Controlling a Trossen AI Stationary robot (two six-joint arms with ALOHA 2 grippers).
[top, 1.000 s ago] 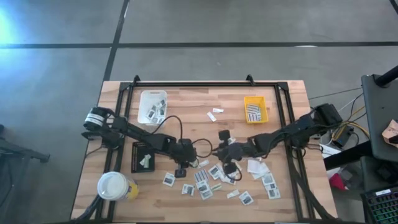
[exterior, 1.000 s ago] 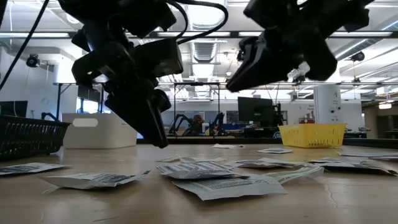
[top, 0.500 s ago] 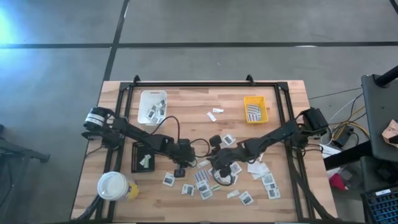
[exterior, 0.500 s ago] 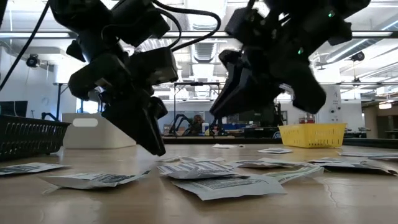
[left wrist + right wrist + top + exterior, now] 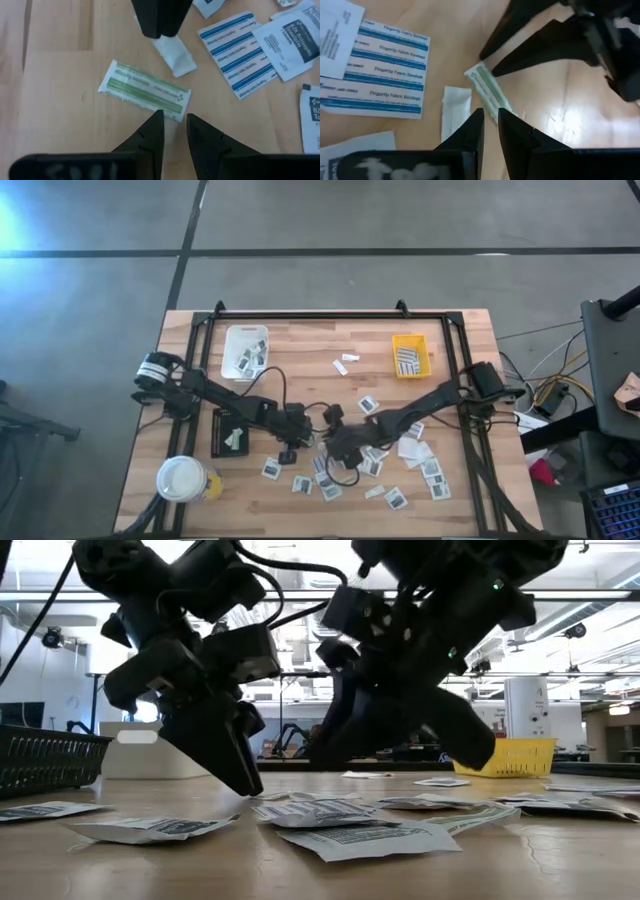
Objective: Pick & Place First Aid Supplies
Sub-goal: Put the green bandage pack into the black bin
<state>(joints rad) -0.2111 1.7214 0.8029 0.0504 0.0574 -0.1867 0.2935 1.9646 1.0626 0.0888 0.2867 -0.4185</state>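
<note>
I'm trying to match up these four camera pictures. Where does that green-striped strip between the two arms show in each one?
High view: too small to pick out, hidden among the end effectors.
Low view: cannot tell.
Left wrist view: green-striped strip, centre, just ahead of the left end effector.
Right wrist view, centre, ahead of the right end effector.
Shared landmark: the small plain white packet beside it.

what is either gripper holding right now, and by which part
Nothing is held. The left gripper and right gripper both hover with narrow empty gaps over the flat green-and-white paper packet on the wooden table.
</note>
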